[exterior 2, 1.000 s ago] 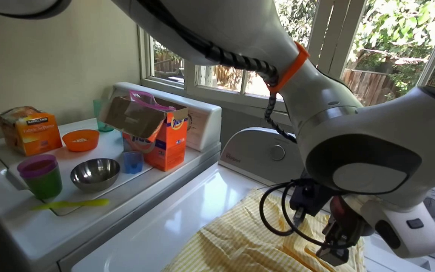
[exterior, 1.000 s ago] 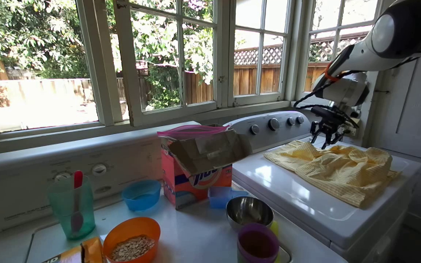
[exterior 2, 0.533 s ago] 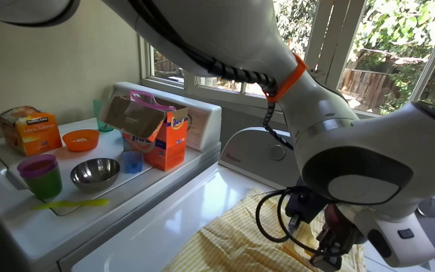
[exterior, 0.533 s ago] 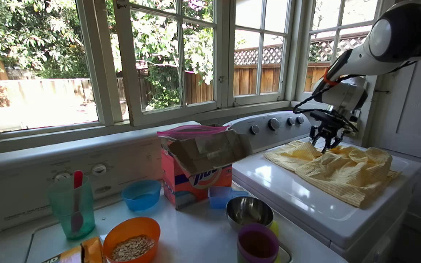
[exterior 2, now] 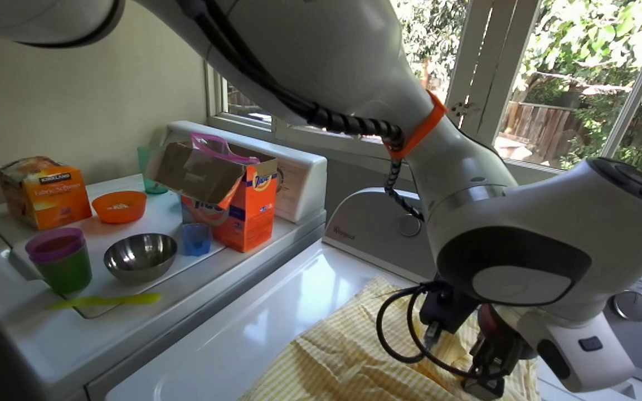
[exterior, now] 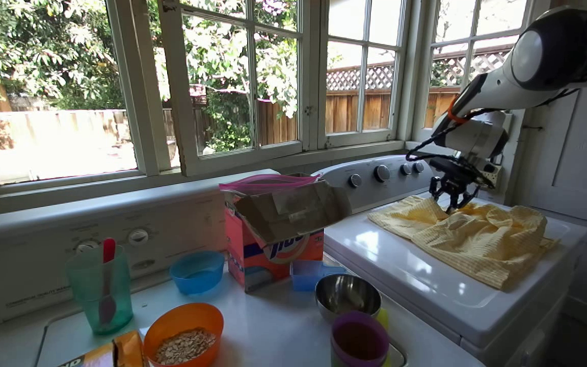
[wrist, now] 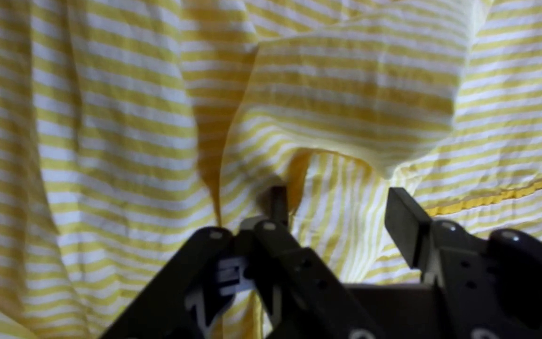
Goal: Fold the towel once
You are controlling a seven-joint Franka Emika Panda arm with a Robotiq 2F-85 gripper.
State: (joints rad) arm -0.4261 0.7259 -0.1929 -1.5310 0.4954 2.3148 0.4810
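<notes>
The wrinkled, yellow-and-white striped cloth towel lies on a glossy white appliance top, beneath the black two-fingered gripper. In the wrist view its fingers stand apart, cloth showing between them; whether they touch it I cannot tell. An open orange cardboard box stands on the neighbouring white appliance.

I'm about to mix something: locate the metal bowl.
The metal bowl is at left in an exterior view, on the white machine, between the purple cup and the blue scoop.
</notes>
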